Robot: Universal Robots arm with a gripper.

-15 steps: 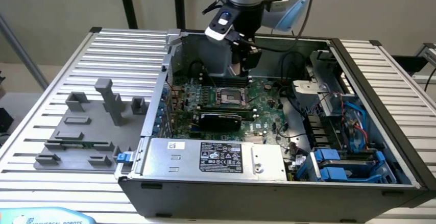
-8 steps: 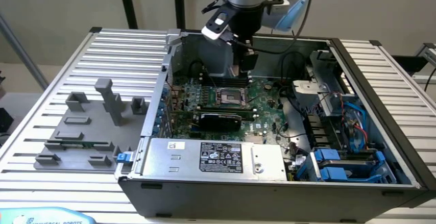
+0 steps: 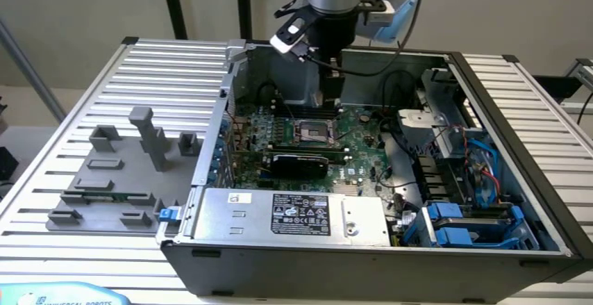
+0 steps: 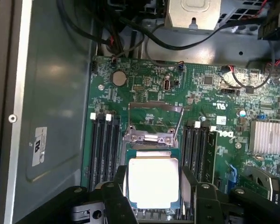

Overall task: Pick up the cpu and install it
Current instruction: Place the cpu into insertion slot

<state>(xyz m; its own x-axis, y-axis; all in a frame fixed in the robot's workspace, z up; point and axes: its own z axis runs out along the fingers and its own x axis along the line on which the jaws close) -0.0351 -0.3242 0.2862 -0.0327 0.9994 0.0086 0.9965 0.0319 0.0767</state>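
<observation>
The cpu [image 4: 153, 183], a flat square chip with a silvery top, sits between my two black fingers [image 4: 117, 186], and my gripper [image 4: 153, 186] is shut on its sides. It hangs just over the motherboard's socket [image 3: 313, 133], whose metal load plate [image 4: 151, 122] is flipped open. In the exterior view my gripper [image 3: 329, 99] reaches down into the open computer case [image 3: 371, 249], a little above the dark, empty-looking socket. The chip covers most of the socket in the wrist view.
Black memory slots [image 4: 105, 149] flank the socket on both sides. A finned heatsink [image 4: 269, 137], loose cables [image 3: 398, 89] and the power supply [image 3: 296, 215] crowd the case. Grey fixture blocks [image 3: 139, 145] and a green memory stick [image 3: 116, 196] lie on the slatted table at the exterior view's left.
</observation>
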